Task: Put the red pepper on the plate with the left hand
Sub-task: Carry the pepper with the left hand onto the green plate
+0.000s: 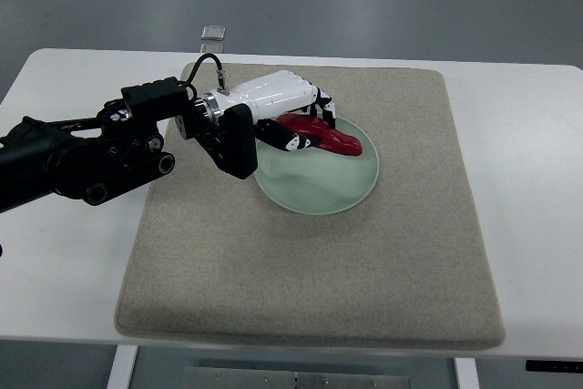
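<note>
On white table (528,179), beige mat (364,289)

Red pepper (330,137): long, glossy and dark red, it is held on its side above the upper part of the plate (332,190), its tip pointing to my right. Plate: round, pale translucent green, flat. My left hand (293,114) is at the pepper's stem end, its fingers (293,141) curled around it.

White table (533,179) — beige mat (310,271) flat on it, pale green plate (319,189) on mat.
</note>
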You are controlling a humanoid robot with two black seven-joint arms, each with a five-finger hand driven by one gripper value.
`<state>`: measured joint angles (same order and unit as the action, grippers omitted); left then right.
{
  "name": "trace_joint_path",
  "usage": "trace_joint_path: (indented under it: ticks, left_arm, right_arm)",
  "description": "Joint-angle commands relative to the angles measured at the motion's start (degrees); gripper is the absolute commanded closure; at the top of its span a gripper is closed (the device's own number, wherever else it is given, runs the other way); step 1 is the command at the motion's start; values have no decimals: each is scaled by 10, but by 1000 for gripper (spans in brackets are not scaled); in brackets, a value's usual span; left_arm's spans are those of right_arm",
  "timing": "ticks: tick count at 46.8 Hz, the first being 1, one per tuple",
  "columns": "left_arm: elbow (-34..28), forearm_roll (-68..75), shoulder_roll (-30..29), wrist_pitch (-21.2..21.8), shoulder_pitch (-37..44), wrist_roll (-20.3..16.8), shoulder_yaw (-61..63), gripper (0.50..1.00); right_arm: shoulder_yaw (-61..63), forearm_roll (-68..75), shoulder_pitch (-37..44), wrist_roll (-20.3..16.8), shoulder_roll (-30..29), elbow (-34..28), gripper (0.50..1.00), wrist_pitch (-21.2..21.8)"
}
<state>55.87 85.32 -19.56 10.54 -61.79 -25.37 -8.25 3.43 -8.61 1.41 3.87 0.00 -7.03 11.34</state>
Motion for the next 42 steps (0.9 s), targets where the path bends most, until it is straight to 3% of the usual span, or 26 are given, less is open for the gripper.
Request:
trace_joint_path:
  ticks: [1,42]
  left_arm:
    - [0,0,4,0,0,-2,5,1000]
    - [-6,12,28,4,11,-3,10,995]
  right_arm:
    - [0,0,0,0,0,0,568,0]
    - [0,0,0,0,0,0,568,0]
